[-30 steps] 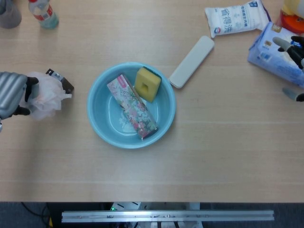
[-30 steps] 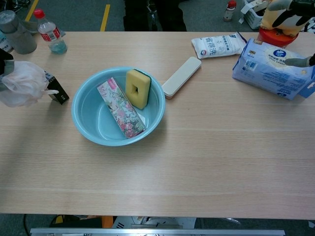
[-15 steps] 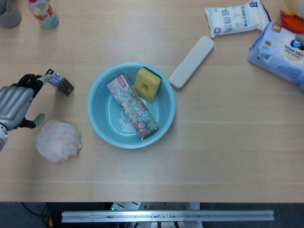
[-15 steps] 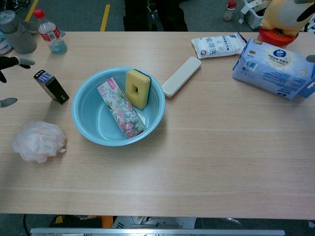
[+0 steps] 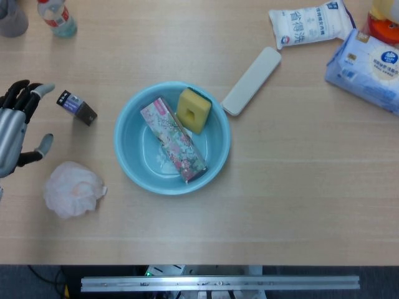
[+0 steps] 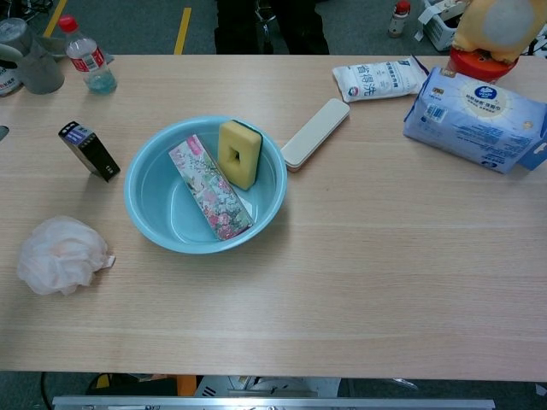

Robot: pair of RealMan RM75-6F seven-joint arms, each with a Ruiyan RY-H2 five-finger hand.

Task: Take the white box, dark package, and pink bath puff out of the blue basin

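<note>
The blue basin sits left of centre on the table. The long white box lies on the table just beyond the basin's far right rim. A small dark package stands on the table left of the basin. The pink bath puff rests on the table to the basin's front left. My left hand is at the left edge, fingers spread and holding nothing, a little left of the dark package. My right hand is out of both views.
Inside the basin lie a floral box and a yellow sponge. A water bottle and a grey cup stand at the far left. A white bag and a blue tissue pack lie at the far right.
My left hand let go of the pink bath puff, which now rests on the table nearer the front edge. The hand opened and drew back left. My right hand left the view.
</note>
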